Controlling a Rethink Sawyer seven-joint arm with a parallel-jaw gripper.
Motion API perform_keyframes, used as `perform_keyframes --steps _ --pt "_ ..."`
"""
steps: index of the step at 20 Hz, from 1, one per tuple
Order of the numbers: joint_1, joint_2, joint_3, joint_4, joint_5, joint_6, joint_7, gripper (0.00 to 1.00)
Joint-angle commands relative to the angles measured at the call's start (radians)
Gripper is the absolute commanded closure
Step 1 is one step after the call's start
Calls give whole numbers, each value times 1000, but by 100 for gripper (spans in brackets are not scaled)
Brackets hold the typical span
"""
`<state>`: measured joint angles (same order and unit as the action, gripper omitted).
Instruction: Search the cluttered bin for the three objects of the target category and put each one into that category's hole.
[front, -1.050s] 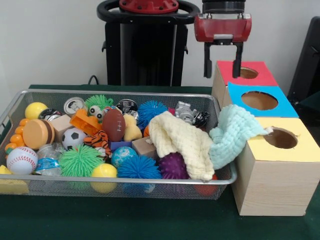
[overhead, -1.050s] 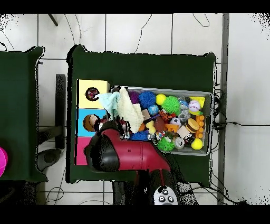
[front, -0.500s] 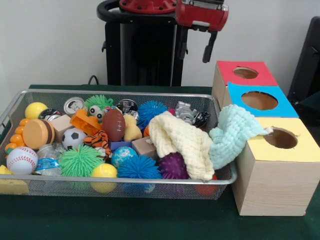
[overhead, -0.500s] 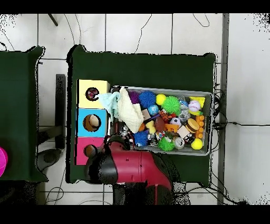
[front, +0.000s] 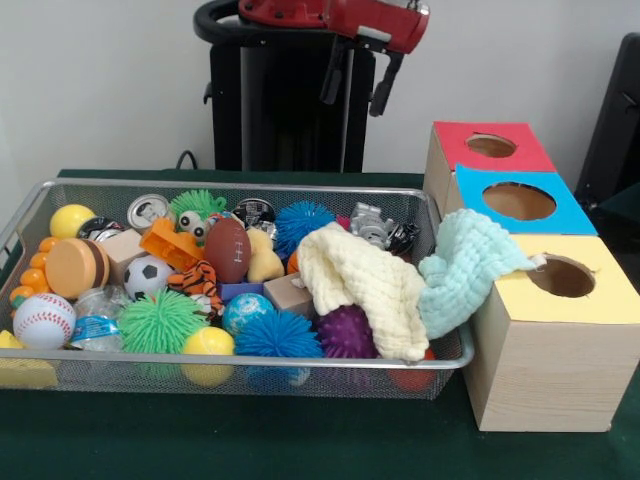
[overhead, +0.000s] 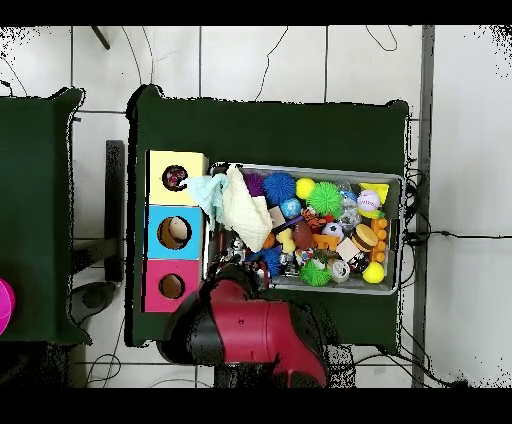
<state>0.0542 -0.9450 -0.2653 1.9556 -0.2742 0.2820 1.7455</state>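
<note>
My gripper (front: 355, 88) hangs open and empty, high above the back rim of the wire bin (front: 250, 357), left of the boxes. The bin is packed with toys: spiky balls (front: 277, 335), a football (front: 228, 249), a baseball (front: 43, 320), a soccer ball (front: 147, 275). A cream cloth (front: 365, 285) and a mint cloth (front: 465, 265) lie at its right end, the mint one draped over the rim onto the yellow box (front: 610, 300). The blue box (front: 570, 205) and red box (front: 470, 160) stand behind it, each with a round hole. Overhead, the red arm (overhead: 250, 330) covers the gripper.
Overhead, the bin (overhead: 400, 235) sits right of the yellow box (overhead: 195, 165), blue box (overhead: 155, 232) and red box (overhead: 150, 285) on the green cloth. A black pedestal (front: 290, 110) stands behind the bin. A second green table (overhead: 35, 210) lies to the left.
The gripper has swung from over the red box, leftward in the front view, to above the bin's back rim, rising and tilting. It stays open and empty. The toys have not moved.
</note>
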Motion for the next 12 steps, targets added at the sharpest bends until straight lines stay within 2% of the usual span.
perform_keyframes --steps 1,7,12 --pt "-4 18 -76 -2 -55 -95 167 0" --pt "-59 47 -66 39 -55 -208 147 0" --pt "-176 -48 20 81 -50 -153 67 0"
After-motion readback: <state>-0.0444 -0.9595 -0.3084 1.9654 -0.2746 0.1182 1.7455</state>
